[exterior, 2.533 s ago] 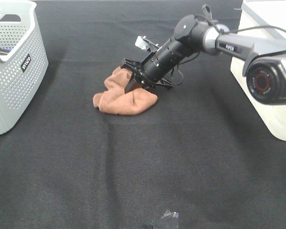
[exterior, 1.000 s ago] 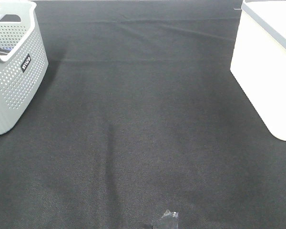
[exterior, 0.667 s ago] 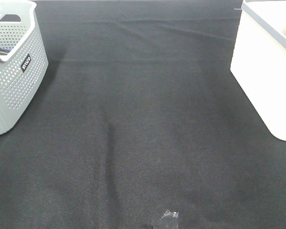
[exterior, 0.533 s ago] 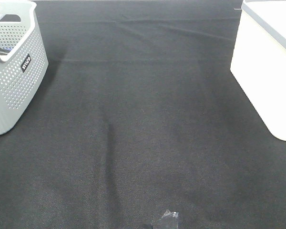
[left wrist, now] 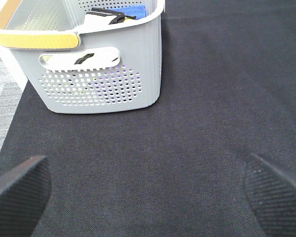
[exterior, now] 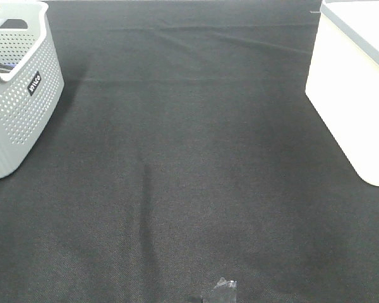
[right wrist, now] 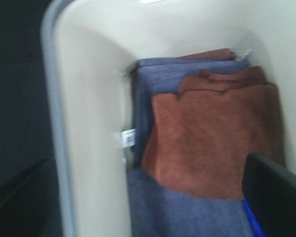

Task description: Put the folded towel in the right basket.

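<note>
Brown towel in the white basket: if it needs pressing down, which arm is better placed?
Right. Its tool hangs open over the white basket, the brown towel just below it; the left tool faces the grey basket on the opposite side.

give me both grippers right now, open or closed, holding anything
left gripper: open, fingers wide apart, holding nothing.
right gripper: open over the right basket, holding nothing; brown towel lies inside.

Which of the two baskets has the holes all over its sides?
The grey basket at the table's left; its walls are perforated. The white basket on the right has plain, solid walls.
</note>
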